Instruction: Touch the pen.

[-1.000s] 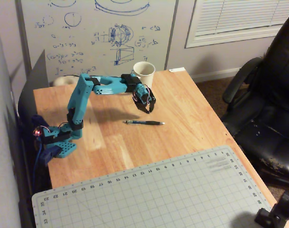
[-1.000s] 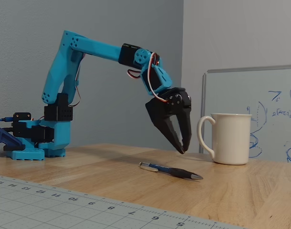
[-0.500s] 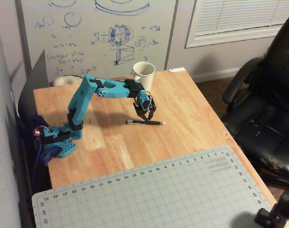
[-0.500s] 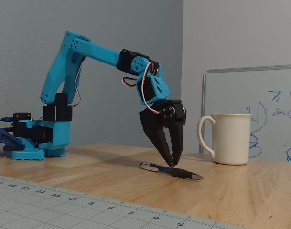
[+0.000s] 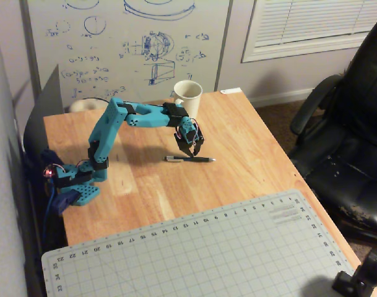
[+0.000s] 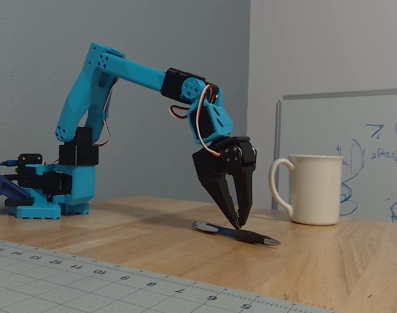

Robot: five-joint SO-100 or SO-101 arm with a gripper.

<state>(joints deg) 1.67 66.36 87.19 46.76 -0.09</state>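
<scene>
The blue arm (image 6: 113,72) is reaching out from its base near the worktop's (image 5: 250,161) left edge in the overhead view, bending down so the black claw (image 6: 238,223) is pointing at the pen (image 6: 236,234), tips nearly together and apparently touching its barrel. The pen is lying mid-worktop, before the cream mug (image 6: 312,189). Whiteboard (image 5: 132,43) scribbles are staying illegible; the cutting mat (image 5: 207,253) is showing ruler numbers.
</scene>
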